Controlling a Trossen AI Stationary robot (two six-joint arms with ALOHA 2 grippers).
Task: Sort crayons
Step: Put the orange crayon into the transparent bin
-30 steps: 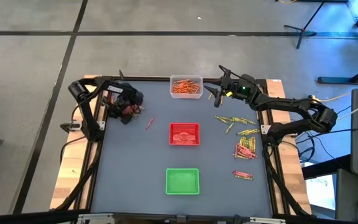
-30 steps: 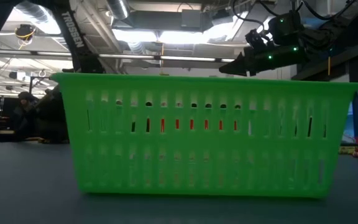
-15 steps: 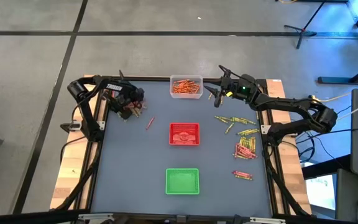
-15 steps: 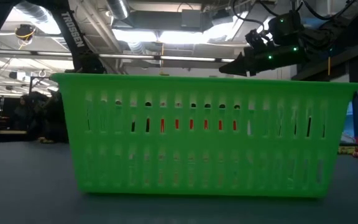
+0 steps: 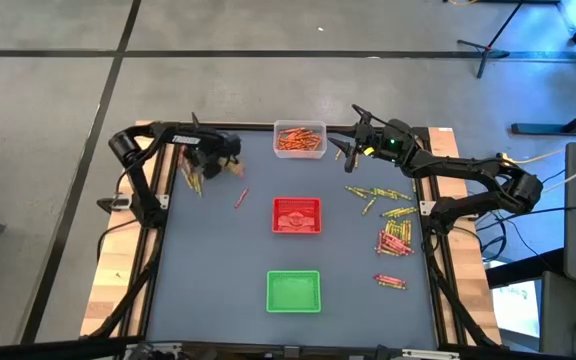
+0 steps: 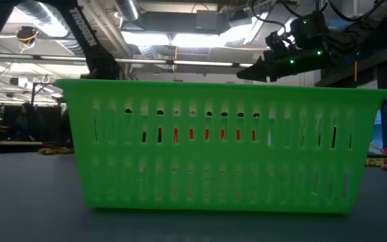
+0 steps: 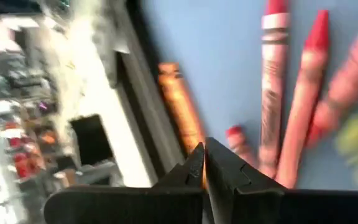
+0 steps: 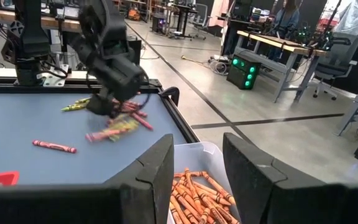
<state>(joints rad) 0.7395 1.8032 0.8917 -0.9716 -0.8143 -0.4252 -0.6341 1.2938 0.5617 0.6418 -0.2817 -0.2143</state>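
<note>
Loose crayons [image 5: 196, 176] lie on the table [image 5: 218, 260] at its far-left corner, directly below the left gripper [image 5: 230, 166], whose fingers are pressed together with nothing visibly between them. The left arm [image 5: 158, 135] reaches along the far edge. 1 red crayon [image 5: 239, 198] lies apart, nearer the red tray [image 5: 296, 215]. The right gripper [image 5: 348, 150], fingers spread, hovers beside the clear tray [image 5: 299, 139] of orange crayons [image 8: 194, 196]. More crayons [image 5: 393, 235] lie scattered on the right.

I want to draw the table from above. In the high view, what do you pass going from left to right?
Left end effector with crayons beside it → single red crayon → red tray → right end effector → scattered crayons. The clear tray and green tray share the red tray's column, so I left them out.
</note>
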